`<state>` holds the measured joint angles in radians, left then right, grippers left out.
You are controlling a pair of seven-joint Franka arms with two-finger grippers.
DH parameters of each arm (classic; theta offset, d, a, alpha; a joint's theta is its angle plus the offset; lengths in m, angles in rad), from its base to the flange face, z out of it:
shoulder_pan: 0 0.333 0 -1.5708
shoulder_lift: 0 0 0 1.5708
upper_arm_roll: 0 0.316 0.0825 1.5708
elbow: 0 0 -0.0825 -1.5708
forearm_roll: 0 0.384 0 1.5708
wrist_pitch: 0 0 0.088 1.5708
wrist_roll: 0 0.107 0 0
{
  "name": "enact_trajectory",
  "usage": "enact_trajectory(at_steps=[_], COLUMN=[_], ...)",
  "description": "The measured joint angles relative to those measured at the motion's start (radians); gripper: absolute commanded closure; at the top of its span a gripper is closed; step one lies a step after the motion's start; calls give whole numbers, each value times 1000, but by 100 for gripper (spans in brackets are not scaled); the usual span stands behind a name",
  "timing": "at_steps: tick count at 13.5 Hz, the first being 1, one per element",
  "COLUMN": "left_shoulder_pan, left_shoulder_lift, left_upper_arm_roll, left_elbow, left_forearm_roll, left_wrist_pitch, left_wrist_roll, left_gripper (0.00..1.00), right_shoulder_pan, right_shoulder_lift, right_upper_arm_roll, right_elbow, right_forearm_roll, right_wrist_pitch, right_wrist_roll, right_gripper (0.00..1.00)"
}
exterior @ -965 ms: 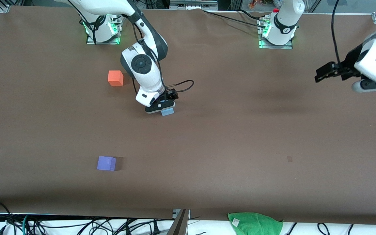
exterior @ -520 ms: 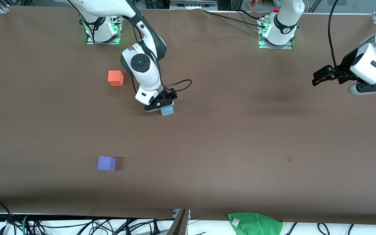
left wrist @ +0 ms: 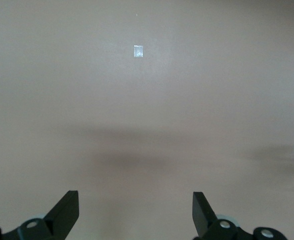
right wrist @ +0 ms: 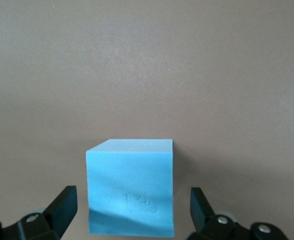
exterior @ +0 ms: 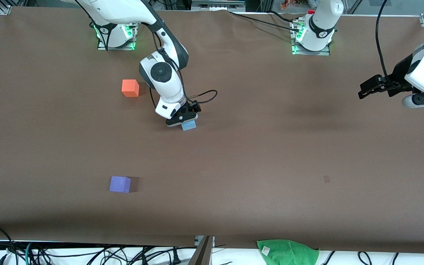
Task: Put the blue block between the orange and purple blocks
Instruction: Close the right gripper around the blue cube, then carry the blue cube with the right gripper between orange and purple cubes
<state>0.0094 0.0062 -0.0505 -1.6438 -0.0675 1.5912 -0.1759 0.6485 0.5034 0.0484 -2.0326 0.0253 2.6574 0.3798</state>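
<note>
Blue block (exterior: 188, 126): on the brown worktop (exterior: 271, 154) near its middle, well apart from the other two cubes, with the right gripper (exterior: 181, 120) poised just above it
Right gripper: jaws spread wide, one on each side of the block in the right wrist view, neither touching it
Left gripper (exterior: 366, 89): waits in the air over the left arm's end of the worktop, jaws apart, nothing between them
Orange block (exterior: 130, 88): toward the right arm's base
Purple block (exterior: 120, 184): nearer the front camera than the orange one, with bare worktop between them
Step in hand: likely the grasp; it would go best with the jaws lowered evenly, square to the block's flat sides, closing only once well down its faces
</note>
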Motion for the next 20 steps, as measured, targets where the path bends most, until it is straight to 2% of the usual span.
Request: enact_trajectory(at_steps=[2, 3, 4, 5, 7, 8, 11, 13, 17, 20], left_shoulder_pan=[0, 0, 0, 0, 0, 0, -3, -2, -1, -1], left_shoulder_lift=[1, 5, 12, 21, 36, 43, 58, 60, 60, 62], left_upper_arm_roll=[0, -1, -2, -3, -3, -5, -10, -9, -6, -6], left_elbow=[2, 3, 8, 19, 34, 38, 44, 53, 70, 70], left_forearm_roll=[0, 0, 0, 0, 0, 0, 0, 0, 0, 0], left_wrist_pitch=[0, 1, 2, 2, 2, 2, 2, 3, 3, 3], left_wrist_roll=[2, 3, 3, 3, 3, 3, 3, 3, 3, 3], left_gripper=[0, 0, 0, 0, 0, 0, 0, 0, 0, 0], right_shoulder_pan=[1, 1, 1, 2, 2, 2, 3, 4, 1, -27], right_shoulder_lift=[6, 7, 9, 11, 13, 13, 13, 13, -1, -24], right_upper_arm_roll=[-1, -1, -1, -1, -1, -2, -10, -48, -165, -246], right_elbow=[0, 0, 1, 2, 7, 12, 28, 56, 203, 234], right_forearm_roll=[-30, -42, -49, -50, -53, -53, -55, -64, -65, -44], right_wrist_pitch=[2, 2, 3, 4, 7, 8, 7, -28, -302, -403], right_wrist_roll=[0, 0, 0, 0, 0, 0, 0, -2, -41, -85], right_gripper=[0, 6, 23, 36, 54, 60, 62, 62, 62, 62])
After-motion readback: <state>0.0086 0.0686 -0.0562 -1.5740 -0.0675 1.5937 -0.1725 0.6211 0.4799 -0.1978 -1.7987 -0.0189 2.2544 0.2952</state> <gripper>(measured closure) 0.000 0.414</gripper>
